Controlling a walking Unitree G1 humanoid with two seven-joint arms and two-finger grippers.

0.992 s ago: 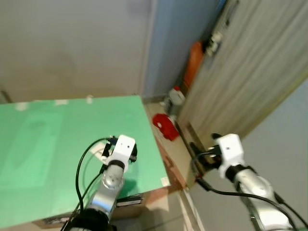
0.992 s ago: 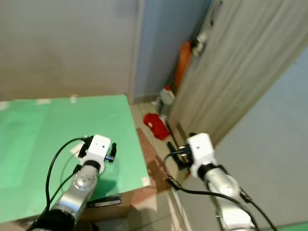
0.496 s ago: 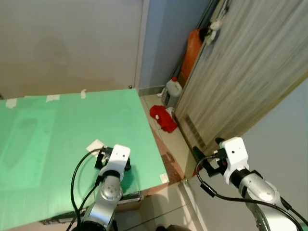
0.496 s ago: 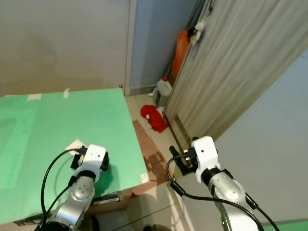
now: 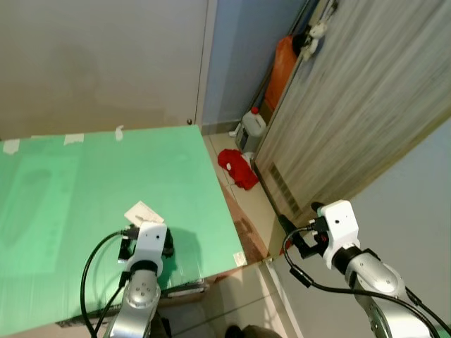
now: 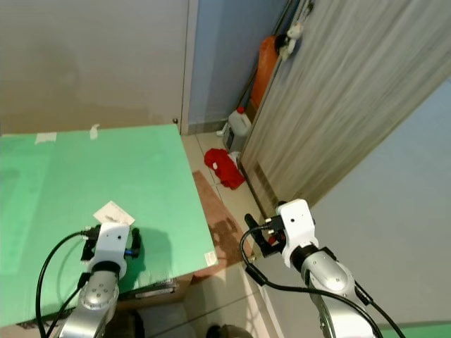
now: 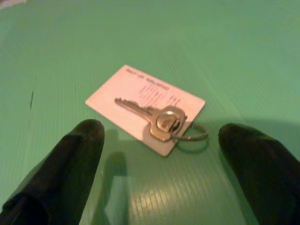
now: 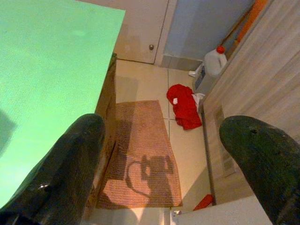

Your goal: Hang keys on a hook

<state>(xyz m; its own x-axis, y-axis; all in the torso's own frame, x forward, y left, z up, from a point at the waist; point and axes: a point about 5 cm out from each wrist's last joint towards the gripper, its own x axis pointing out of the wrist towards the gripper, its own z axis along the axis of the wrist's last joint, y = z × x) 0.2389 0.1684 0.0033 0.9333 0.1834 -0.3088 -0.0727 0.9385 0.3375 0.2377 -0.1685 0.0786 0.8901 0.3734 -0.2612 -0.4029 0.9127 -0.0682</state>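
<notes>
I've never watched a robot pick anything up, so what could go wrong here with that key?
The key lies flat on a white card, so the open left gripper might pinch the card too, or push both along the green table. Its thin ring could slip from the fingers.

Silver keys [image 7: 161, 123] on white card [image 7: 145, 108], green table [image 7: 234, 56], red cloth [image 8: 183, 106], black fingers [image 7: 63, 173]

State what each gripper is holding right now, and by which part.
Nothing is held. The left gripper is open above the key, which lies on a white card. The right gripper is open over the floor.
</notes>
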